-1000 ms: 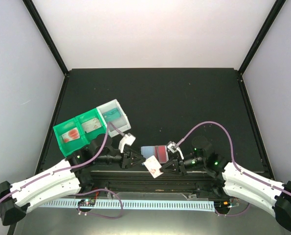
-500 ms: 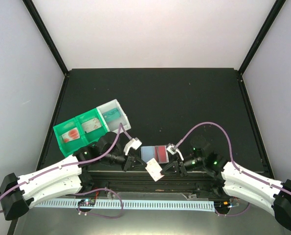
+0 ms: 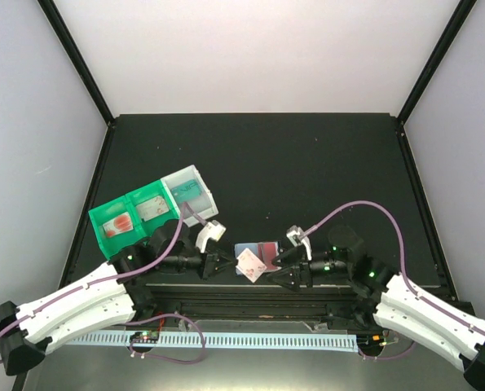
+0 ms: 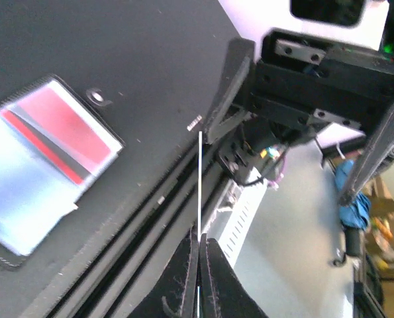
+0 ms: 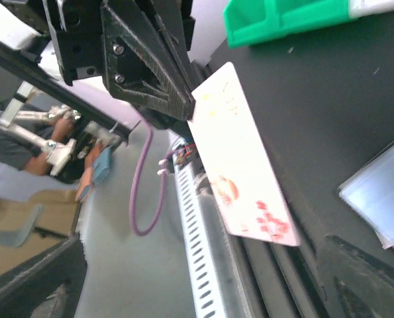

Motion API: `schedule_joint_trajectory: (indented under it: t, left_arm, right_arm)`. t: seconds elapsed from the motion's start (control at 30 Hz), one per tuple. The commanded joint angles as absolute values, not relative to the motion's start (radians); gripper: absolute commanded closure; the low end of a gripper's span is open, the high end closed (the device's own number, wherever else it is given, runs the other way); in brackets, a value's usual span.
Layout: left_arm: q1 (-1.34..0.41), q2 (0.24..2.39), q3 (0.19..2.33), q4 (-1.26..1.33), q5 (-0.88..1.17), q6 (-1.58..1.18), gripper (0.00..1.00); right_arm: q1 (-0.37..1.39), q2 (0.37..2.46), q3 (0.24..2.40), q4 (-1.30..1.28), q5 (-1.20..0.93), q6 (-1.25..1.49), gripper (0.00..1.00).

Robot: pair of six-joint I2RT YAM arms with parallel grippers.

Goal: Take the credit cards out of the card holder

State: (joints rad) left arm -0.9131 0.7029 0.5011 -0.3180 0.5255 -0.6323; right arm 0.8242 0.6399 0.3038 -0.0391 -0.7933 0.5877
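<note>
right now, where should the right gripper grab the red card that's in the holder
Probably its stepped edge by the centre fold, coming in low from the pale-blue half's side. The red card lies flat inside the open card holder, and only there do card edges seem to peek out.

**Robot arms, overhead view.** The left arm [image 3: 71, 305] lies at 7 o'clock and the right arm [image 3: 425, 309] at 5 o'clock. The shells are white, smooth and rounded. Base joints and wrist sections are black, and the wrists bear small green lights [image 3: 371, 274]. A mauve cable [image 3: 364, 203] loops along each arm. The left gripper [image 3: 231, 265] and right gripper [image 3: 276, 269] have black, triangular, ribbed fingers [image 5: 150, 59] with small screw heads [image 5: 119, 48]. A white bracket [image 3: 210, 234] sits behind each gripper.
</note>
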Motion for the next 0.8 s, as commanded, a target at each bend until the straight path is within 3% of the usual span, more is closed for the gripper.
schedule_joint_trajectory:
  t: [0.0, 0.4, 0.77]
  left_arm:
    - [-0.901, 0.649, 0.583, -0.414, 0.313, -0.658, 0.98]
    - [-0.851, 0.604, 0.674, -0.541, -0.217, -0.785, 0.99]
    - [-0.584, 0.595, 0.656, -0.546, -0.324, -0.772, 0.98]
  right_arm:
    - [0.828, 0.573, 0.328, -0.092, -0.653, 0.599, 0.00]
    - [0.828, 0.536, 0.317, -0.099, -0.589, 0.626, 0.00]
    - [0.828, 0.508, 0.300, -0.091, -0.602, 0.632, 0.00]
